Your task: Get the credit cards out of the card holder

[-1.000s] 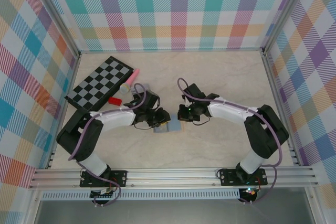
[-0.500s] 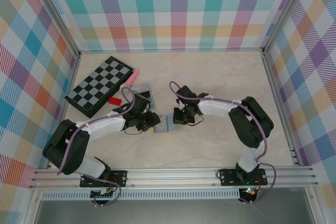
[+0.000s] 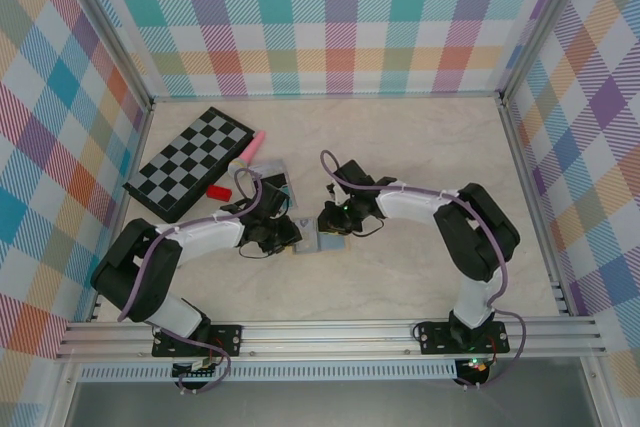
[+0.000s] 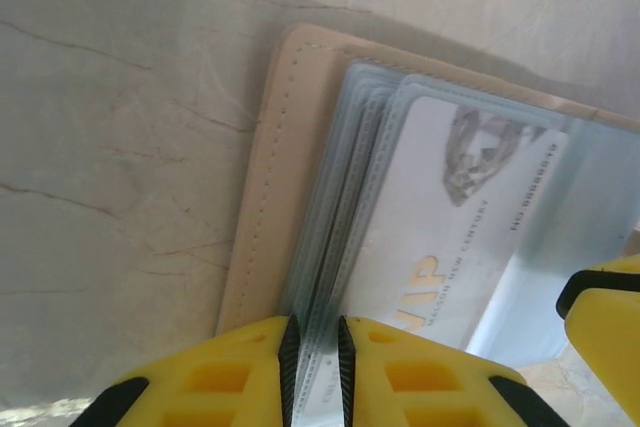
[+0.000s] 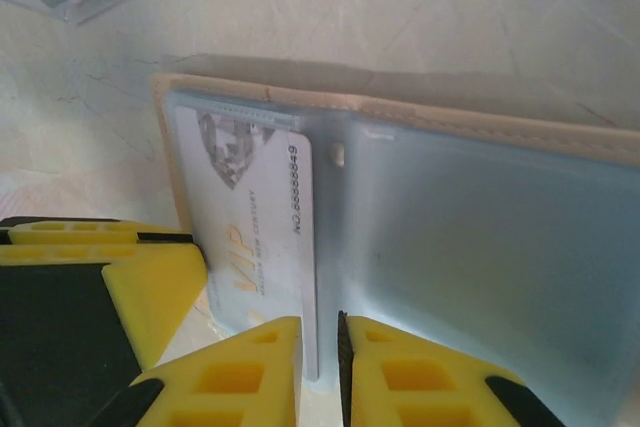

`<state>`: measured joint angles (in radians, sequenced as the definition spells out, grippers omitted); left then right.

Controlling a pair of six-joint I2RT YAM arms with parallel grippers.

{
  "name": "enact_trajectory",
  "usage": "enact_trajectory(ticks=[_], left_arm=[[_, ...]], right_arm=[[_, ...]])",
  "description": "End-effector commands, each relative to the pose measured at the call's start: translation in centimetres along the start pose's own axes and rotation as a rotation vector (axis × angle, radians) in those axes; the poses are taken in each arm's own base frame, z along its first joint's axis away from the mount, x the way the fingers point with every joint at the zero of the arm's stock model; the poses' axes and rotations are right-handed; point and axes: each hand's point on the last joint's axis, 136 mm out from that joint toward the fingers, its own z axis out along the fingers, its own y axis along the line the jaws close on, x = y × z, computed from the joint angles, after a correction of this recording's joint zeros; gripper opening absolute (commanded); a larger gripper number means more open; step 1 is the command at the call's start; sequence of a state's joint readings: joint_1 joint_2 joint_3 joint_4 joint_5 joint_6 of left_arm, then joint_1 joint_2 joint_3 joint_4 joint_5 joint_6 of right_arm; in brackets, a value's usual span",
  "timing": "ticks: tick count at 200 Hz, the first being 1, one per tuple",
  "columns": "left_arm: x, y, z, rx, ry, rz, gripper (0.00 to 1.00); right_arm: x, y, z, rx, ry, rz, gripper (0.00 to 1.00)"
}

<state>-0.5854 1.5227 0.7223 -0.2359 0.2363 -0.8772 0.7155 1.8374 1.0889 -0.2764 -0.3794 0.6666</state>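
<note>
You're mid-extraction; left gripper (image 4: 313, 367) pinches the holder's (image 4: 275, 177) sleeve stack, right gripper (image 5: 320, 367) nips the card (image 5: 262, 237) edge; next, draw it clear.

The white card (image 4: 455, 232) in the card holder (image 4: 275, 177) reads "VIP" and "NELSON NEW CENTURY".

**Both arms close in on the open card holder**

The right gripper (image 3: 328, 224) now sits further left than a second ago, its fingers pinching a light-blue sleeve edge beside the white card (image 5: 262, 217). The left gripper (image 3: 292, 237) is drawn back and left, nipping the sleeve stack of the card holder (image 3: 322, 239), which lies about where it was.
</note>
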Motion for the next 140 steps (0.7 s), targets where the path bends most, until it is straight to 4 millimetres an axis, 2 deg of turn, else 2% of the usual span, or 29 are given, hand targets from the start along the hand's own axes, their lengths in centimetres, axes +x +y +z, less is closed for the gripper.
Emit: enact_trajectory(ticks=[1, 40, 100, 140], left_arm=[[0.4, 2.0, 0.3, -0.092, 0.024, -0.037, 0.2], [0.7, 2.4, 0.4, -0.112, 0.036, -0.042, 0.19], [0.8, 2.7, 0.7, -0.126, 0.049, -0.043, 0.18], [0.9, 2.7, 0.8, -0.128, 0.053, -0.042, 0.18]], right_arm=[[-0.6, 1.3, 0.6, -0.063, 0.017, -0.013, 0.16], [-0.6, 1.3, 1.5, -0.086, 0.04, -0.008, 0.14], [-0.7, 1.4, 1.6, -0.096, 0.047, -0.022, 0.14], [-0.6, 0.8, 2.0, -0.074, 0.06, -0.014, 0.15]])
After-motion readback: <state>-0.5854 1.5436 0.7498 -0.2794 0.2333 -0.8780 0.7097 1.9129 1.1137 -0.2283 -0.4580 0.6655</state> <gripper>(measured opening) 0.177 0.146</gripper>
